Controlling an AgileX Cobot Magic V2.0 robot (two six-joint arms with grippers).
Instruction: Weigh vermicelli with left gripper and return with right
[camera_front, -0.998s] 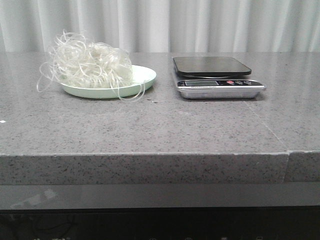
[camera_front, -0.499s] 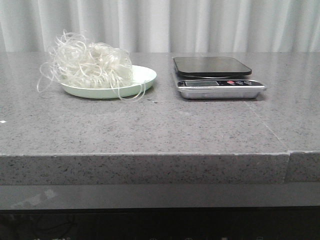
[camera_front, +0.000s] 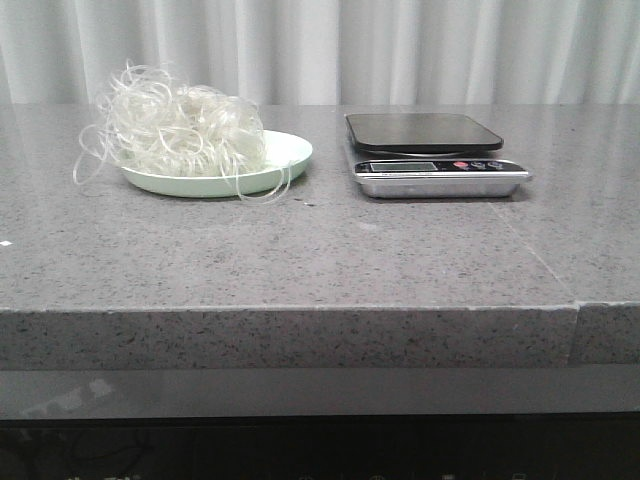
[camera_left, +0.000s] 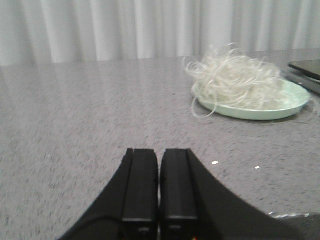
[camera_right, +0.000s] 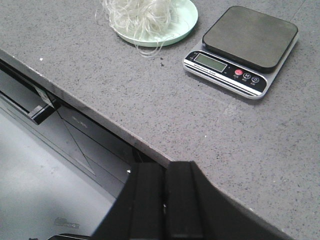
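The vermicelli (camera_front: 180, 130) is a fluffy whitish nest on a pale green plate (camera_front: 285, 155) at the back left of the grey stone table. It also shows in the left wrist view (camera_left: 235, 80) and the right wrist view (camera_right: 142, 12). A silver kitchen scale (camera_front: 430, 150) with a black top stands to the plate's right and shows in the right wrist view (camera_right: 245, 45). My left gripper (camera_left: 159, 155) is shut and empty, low over the table, well short of the plate. My right gripper (camera_right: 166, 170) is shut and empty over the table's front edge. Neither gripper shows in the front view.
White curtains hang behind the table. The table's front edge (camera_right: 100, 120) drops to a dark cabinet and floor. A seam (camera_front: 577, 320) runs through the stone at the right. The plate (camera_left: 280, 107) has stray noodle loops over its rim.
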